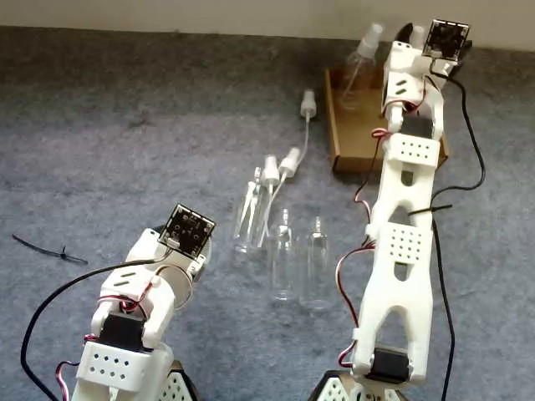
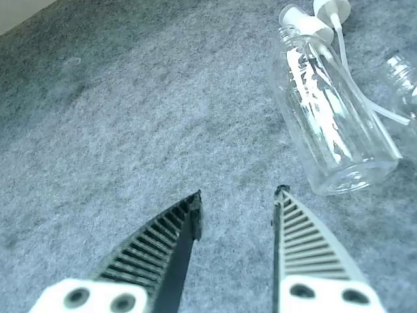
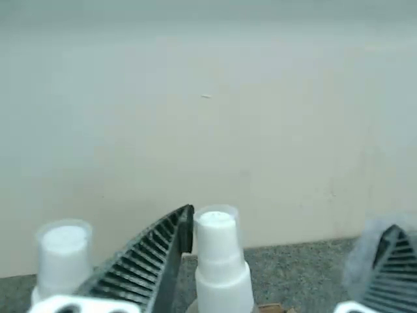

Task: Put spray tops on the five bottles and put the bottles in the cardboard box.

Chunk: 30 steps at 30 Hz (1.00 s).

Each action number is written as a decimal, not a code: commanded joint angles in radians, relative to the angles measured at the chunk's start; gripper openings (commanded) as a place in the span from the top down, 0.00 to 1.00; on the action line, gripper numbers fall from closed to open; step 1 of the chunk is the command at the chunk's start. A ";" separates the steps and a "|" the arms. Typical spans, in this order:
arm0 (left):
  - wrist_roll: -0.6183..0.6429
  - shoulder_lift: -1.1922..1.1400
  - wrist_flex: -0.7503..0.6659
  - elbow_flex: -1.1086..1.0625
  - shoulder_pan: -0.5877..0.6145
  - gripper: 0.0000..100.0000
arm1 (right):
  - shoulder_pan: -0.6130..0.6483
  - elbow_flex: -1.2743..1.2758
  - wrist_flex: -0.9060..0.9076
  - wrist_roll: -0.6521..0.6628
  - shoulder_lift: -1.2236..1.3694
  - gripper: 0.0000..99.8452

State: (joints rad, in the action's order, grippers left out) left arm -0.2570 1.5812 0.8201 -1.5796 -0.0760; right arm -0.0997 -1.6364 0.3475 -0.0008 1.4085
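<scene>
A clear bottle (image 1: 358, 73) with a spray top on stands in the cardboard box (image 1: 344, 150) at the back right. My right gripper (image 3: 291, 218) hangs over the box, open, with a second bottle's white spray top (image 3: 218, 257) between its fingers, close to one finger and ungripped. Another capped spray top (image 3: 62, 251) stands beside it. One clear bottle (image 2: 329, 111) lies on its side at mid-table with two spray tops (image 1: 280, 164) at its neck. Two topless bottles (image 1: 301, 263) lie on their sides nearby. My left gripper (image 2: 238, 193) hovers open over bare carpet, short of the lying bottle.
A loose spray top (image 1: 308, 104) with its tube lies left of the box. A black zip tie (image 1: 50, 251) lies at the far left. Grey carpet covers the table, and a pale wall runs behind the box.
</scene>
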 commanded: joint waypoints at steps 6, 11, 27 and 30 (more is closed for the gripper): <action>-0.005 0.001 -0.021 0.007 0.015 0.82 | 0.002 -0.148 0.007 -0.012 -0.150 0.61; -0.005 0.001 -0.021 0.007 0.015 0.82 | -0.002 -0.148 0.038 -0.012 -0.189 0.61; -0.005 0.001 -0.021 0.007 0.015 0.82 | -0.013 -0.148 0.252 -0.012 -0.463 0.61; -0.006 0.001 -0.021 0.007 0.016 0.82 | -0.025 -0.148 0.360 -0.014 -0.565 0.61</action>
State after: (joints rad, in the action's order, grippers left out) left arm -0.2570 1.5812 0.8201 -1.5796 -0.0760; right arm -0.1028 -1.6364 0.6176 -0.0008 0.9973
